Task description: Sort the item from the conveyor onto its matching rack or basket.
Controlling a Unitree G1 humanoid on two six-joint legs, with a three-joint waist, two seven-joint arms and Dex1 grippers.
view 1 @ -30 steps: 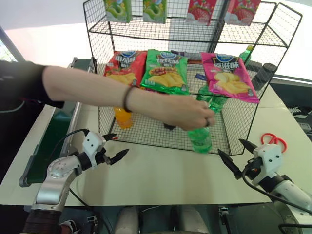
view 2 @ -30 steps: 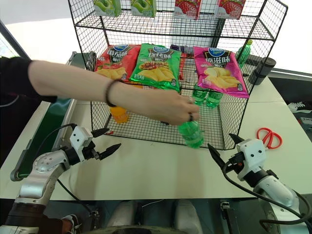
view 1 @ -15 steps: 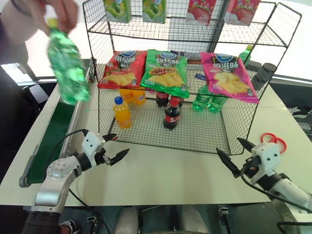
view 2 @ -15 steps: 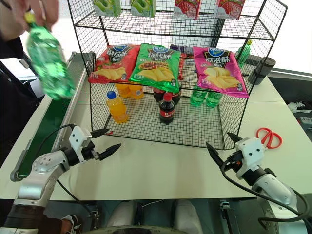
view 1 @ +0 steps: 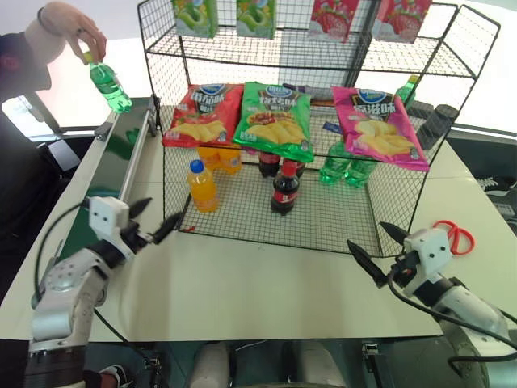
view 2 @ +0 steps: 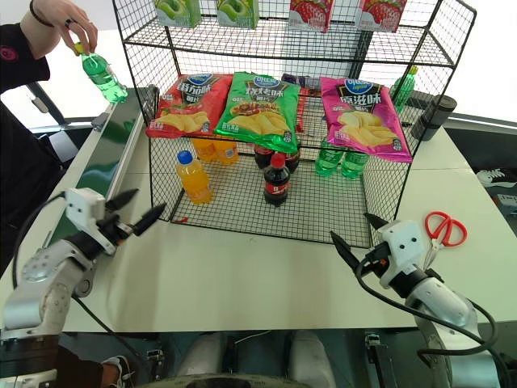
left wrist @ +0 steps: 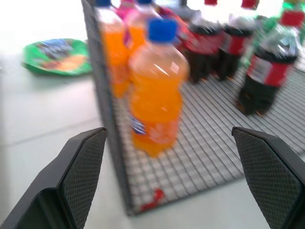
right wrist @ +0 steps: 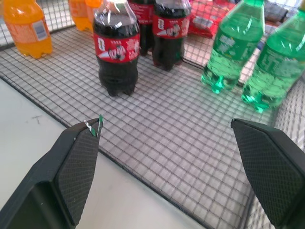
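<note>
- Bottle [view 1: 107, 85]: the green soda bottle, lifted out of the lowest basket [view 1: 323, 230] 1 second ago by a person's hand [view 1: 71, 20], now hangs by its yellow cap above the far end of the conveyor [view 1: 113, 162]; not yet on the belt
- Left hand [view 1: 153, 222]: has swung outward toward the conveyor; fingers spread, empty
- Right hand [view 1: 380, 246]: near the basket's front corner over the surface [view 1: 266, 283]; fingers spread, empty
- Judgement: sorting restarts; pickup waits until the bottle lands
</note>
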